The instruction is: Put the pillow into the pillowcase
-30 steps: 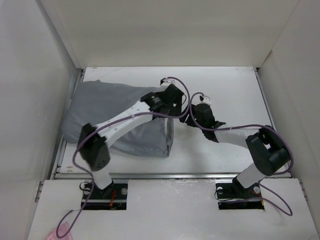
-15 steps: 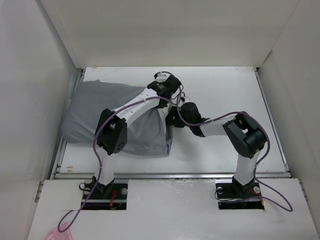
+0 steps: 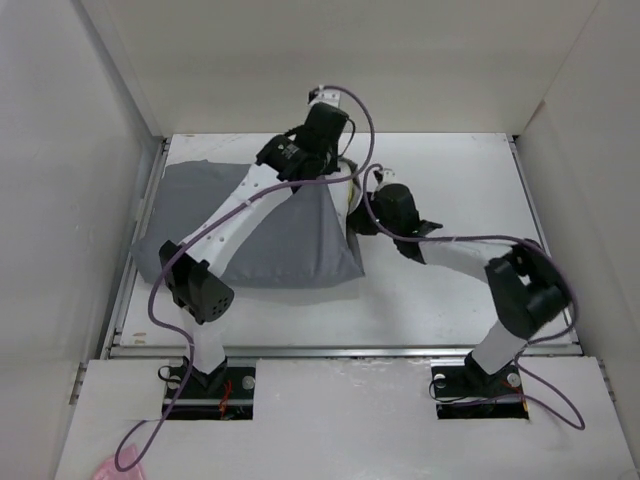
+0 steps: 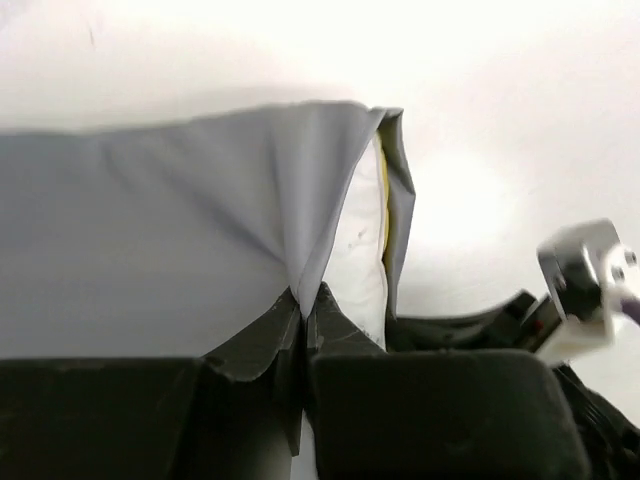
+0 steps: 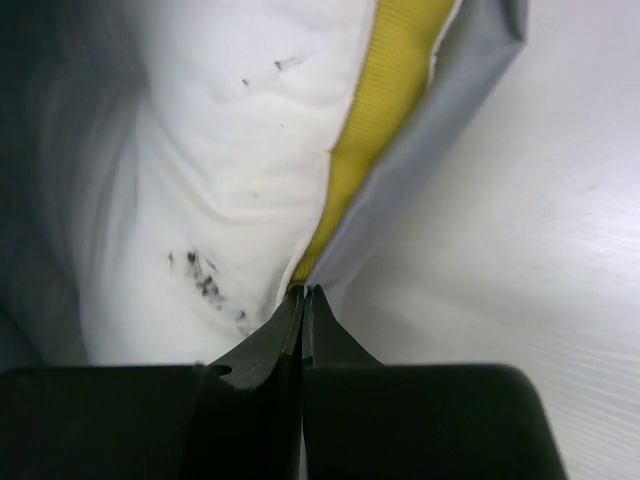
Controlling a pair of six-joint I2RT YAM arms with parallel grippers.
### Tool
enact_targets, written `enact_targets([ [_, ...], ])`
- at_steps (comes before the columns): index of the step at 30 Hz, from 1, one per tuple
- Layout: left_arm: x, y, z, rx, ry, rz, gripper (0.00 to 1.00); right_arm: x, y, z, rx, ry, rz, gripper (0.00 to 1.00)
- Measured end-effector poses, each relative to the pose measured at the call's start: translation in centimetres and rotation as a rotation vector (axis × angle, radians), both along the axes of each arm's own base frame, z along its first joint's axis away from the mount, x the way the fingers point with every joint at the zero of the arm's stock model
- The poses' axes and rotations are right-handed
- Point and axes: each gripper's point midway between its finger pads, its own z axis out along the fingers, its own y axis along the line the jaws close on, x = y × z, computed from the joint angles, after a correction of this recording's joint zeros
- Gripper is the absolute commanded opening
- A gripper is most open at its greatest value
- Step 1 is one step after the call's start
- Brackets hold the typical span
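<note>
Pinching pillowcase (image 4: pixel 150 230); both fingers (image 4: pixel 252 348) shut

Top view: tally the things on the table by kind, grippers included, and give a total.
pillow: 1
pillowcase: 1
grippers: 2 (left gripper, right gripper)
Total: 4

Robot lab cell, white panel walls (image 3: pixel 350 60) round white table (image 3: pixel 450 300), 2 arm bases (image 3: pixel 205 380) bolted nr edge
</note>
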Motion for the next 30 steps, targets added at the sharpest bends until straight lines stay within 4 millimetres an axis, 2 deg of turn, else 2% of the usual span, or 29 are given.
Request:
enact_targets([
  [2, 0.1, -0.4, 4.7, -0.057, -0.091, -0.027, 0.00, 0.1, -1.8, 4.3, -0.031, -0.103, -0.024, 0.00],
  [4, 0.0, -0.5, 8.9, -0.108, -0.169, -0.053, 0.00, -0.1, -3.4, 9.5, -0.057, -0.209, -0.046, 0.00],
  [7, -0.9, -1.0, 15.6, -0.211, -0.301, -0.123, 0.00, -0.7, -5.5, 20.2, -0.062, -0.424, -0.078, 0.00],
  [11, -4.2, -0.1, 23.1, -0.342, -0.467, -0.218, 0.00, -3.9, -7.2, 35.3, -0.005, -0.729, -0.054, 0.00],
  [13, -5.9, 1.4, 26.6, -0.383, -0.551, -0.220, 0.00, -5.9, -7.5, 41.2, 0.011, -0.842, -0.011, 0.00],
  [15, -7.2, 2.7, 29.8, -0.424, -0.630, -0.215, 0.00, -7.5, -7.9, 45.1, 0.020, -0.920, 0.011, 0.00],
  [17, -8.1, 3.5, 31.6, -0.452, -0.681, -0.214, 0.00, -8.3, -8.4, 46.6, 0.009, -0.949, 0.014, 0.00],
  [19, -8.5, 3.5, 31.8, -0.461, -0.687, -0.230, 0.00, -8.0, -8.6, 45.9, -0.023, -0.926, 0.008, 0.00],
  [21, -8.3, 2.7, 31.3, -0.463, -0.676, -0.257, 0.00, -7.3, -8.9, 44.2, -0.064, -0.873, 0.000, 0.00],
  [26, -5.4, 0.0, 28.6, -0.425, -0.617, -0.265, 0.00, -3.2, -9.7, 36.8, -0.215, -0.646, -0.032, 0.00],
  [28, -4.2, 0.1, 28.1, -0.398, -0.618, -0.225, 0.00, -1.8, -9.8, 35.6, -0.254, -0.597, -0.030, 0.00],
  [30, -3.7, 1.1, 28.0, -0.359, -0.631, -0.178, 0.00, -0.9, -9.2, 35.7, -0.266, -0.594, -0.001, 0.00],
])
